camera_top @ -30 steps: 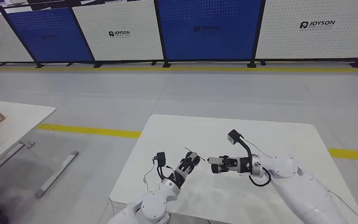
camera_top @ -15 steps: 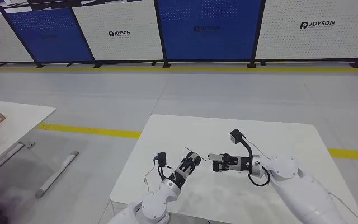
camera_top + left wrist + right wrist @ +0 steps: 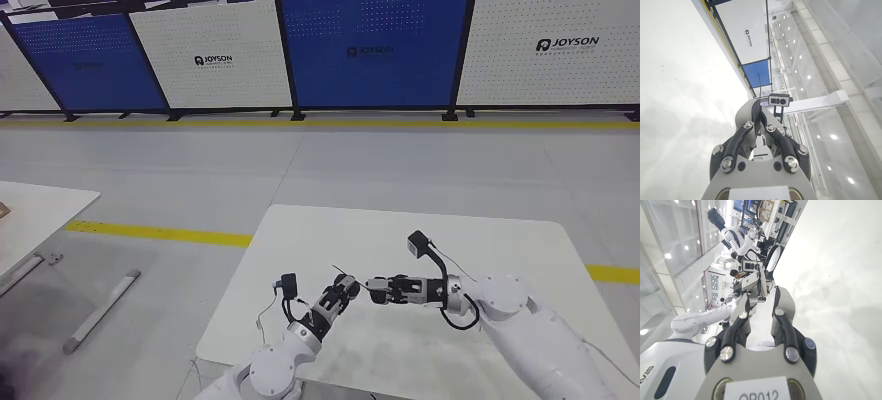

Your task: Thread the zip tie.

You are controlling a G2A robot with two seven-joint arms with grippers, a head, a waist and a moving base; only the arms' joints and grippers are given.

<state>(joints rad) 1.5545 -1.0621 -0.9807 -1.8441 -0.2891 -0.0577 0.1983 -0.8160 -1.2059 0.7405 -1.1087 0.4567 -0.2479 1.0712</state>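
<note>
The left gripper (image 3: 346, 289) hangs over the white counter (image 3: 480, 240), its jaws clamped on the zip tie (image 3: 760, 89), whose thin black strap juts past the pads. The right gripper (image 3: 374, 289), jaws apart, has edged closer than half a second ago and now almost meets it. Logos mark the wall panels (image 3: 560, 50) behind.

Right tool (image 3: 760, 293) (jaws apart), white table (image 3: 838, 262)

white table (image 3: 320, 240) | blue and white panels (image 3: 370, 50) behind | yellow floor line (image 3: 150, 232)
</note>
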